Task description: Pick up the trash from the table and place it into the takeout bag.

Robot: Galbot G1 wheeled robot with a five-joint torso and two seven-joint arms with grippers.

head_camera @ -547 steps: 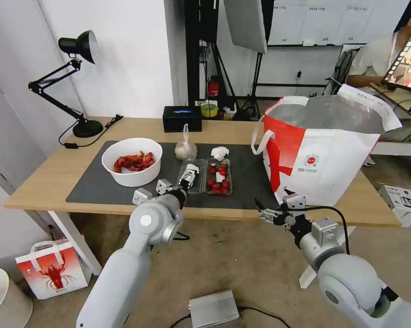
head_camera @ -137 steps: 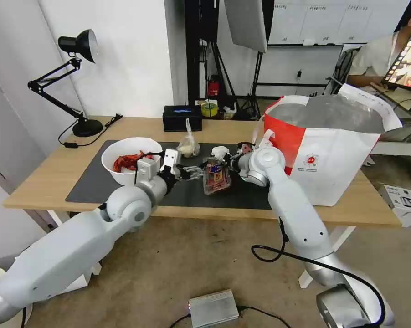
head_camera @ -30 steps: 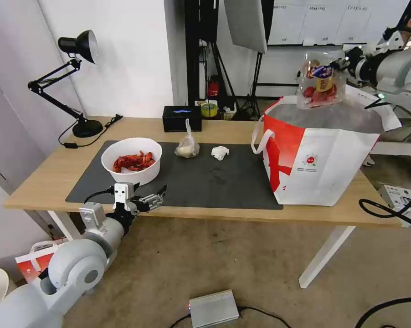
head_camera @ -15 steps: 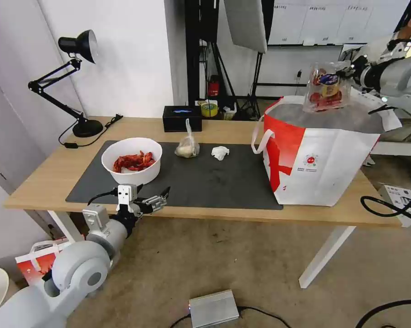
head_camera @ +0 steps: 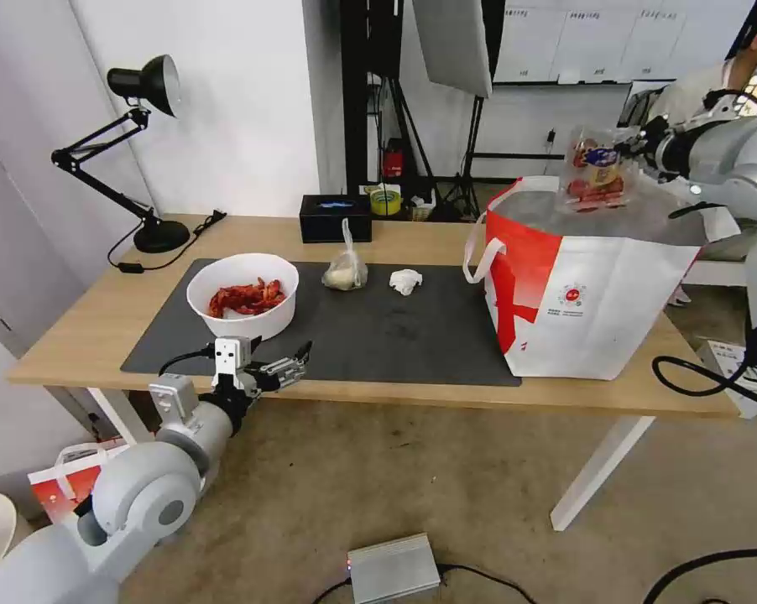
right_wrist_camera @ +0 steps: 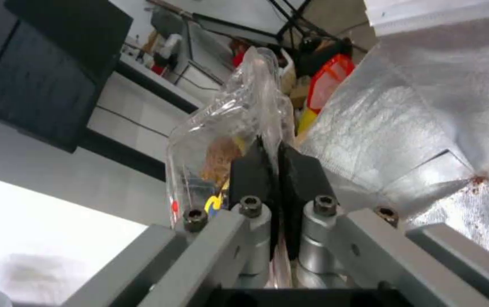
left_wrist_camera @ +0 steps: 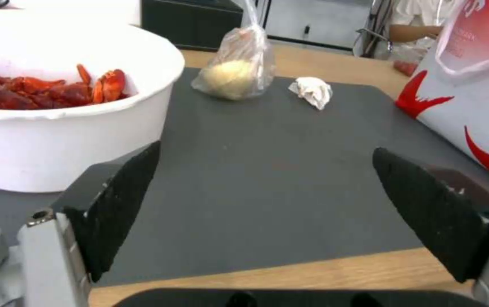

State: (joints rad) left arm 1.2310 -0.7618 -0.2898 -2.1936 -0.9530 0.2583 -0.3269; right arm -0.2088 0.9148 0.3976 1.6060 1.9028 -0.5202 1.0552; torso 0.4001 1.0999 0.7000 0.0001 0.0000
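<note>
Tabletop [head_camera: 412,239] side: right gripper [head_camera: 633,144] pinches tomato box [head_camera: 595,172] over takeout bag [head_camera: 592,252], left gripper [head_camera: 282,369] open; thin-edge hold could slip, dropping box outside.

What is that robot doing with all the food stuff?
It is tidying trash off the table into the takeout bag. The right gripper has its fingers shut on the clear box of tomatoes, held over the bag's open top. The left gripper waits open at the table's front edge. The bowl of crayfish shells, the small knotted bag and the crumpled tissue sit on the grey mat.
</note>
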